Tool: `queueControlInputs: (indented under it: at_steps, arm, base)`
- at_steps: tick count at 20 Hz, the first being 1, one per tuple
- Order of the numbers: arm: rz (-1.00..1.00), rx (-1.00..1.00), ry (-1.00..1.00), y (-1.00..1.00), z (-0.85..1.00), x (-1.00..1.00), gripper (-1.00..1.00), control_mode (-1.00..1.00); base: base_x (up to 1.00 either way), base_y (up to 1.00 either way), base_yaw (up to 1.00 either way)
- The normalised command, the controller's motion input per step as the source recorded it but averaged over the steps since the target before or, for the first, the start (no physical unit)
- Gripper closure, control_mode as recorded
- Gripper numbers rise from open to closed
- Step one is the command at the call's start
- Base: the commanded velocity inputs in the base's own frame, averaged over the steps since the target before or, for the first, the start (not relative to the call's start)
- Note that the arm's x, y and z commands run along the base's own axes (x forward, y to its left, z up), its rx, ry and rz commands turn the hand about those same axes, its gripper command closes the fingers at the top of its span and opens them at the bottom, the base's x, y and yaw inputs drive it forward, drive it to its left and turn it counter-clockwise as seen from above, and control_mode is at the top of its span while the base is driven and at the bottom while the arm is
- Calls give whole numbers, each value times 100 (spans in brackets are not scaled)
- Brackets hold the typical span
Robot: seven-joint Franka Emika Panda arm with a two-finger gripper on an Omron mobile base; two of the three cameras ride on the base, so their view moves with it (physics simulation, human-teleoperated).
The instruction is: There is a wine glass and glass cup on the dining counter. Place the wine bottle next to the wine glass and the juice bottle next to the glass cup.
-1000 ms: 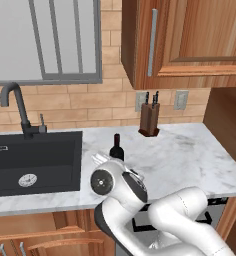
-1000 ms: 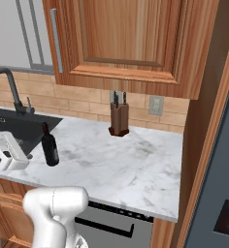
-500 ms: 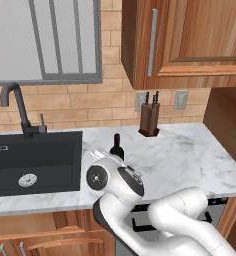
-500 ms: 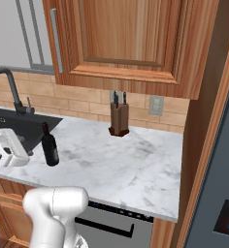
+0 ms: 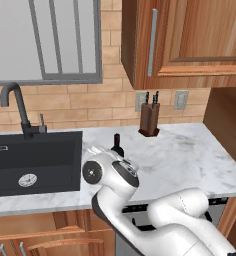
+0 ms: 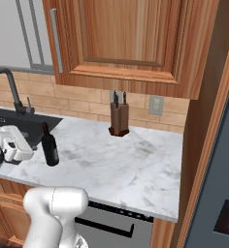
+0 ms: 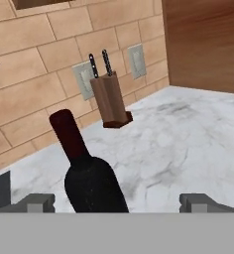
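The wine bottle point(image 6: 49, 145), dark with a dark red cap, stands on the marble counter point(image 6: 131, 160) next to the black sink. In the hand view the wine bottle point(image 7: 91, 183) is close, left of centre between my two fingertips, and nothing touches it. My gripper point(image 7: 118, 202) is open, with one fingertip point(image 7: 37, 202) on each side of the bottle. From the right base view my gripper point(image 6: 29, 149) is just left of the bottle at body height. The arm hides all but the wine bottle's neck point(image 5: 117, 142) in the left base view. The wine glass, glass cup, juice bottle and dining counter are out of view.
A wooden knife block point(image 6: 119, 118) stands against the brick wall behind the bottle. The black sink point(image 5: 35, 157) with its faucet point(image 5: 17, 107) lies to the left. Wooden wall cabinets point(image 6: 131, 38) hang above, and a tall wooden panel point(image 6: 208, 121) bounds the counter's right end.
My hand has edged right, closer to the wine bottle, and the arm's elbow has swung a little left. The bottle has not moved.
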Motion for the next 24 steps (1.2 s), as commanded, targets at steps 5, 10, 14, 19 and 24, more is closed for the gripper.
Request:
queueControlInputs:
  at_steps: [5, 10, 14, 19, 24]
  arm:
    - [0, -7, 0, 0, 0, 17, -100, -100]
    - [0, -2, 1, 0, 0, 15, -100, -100]
    - [0, -1, 0, -5, 0, 14, -100, -100]
    - [0, 0, 0, -15, -4, 9, -100, -100]
    - [0, 0, 0, -7, -6, 8, -100, -100]
  base:
    - [0, 0, 0]
    - [0, 0, 0]
    - [0, 0, 0]
    - [0, 0, 0]
    - [0, 0, 0]
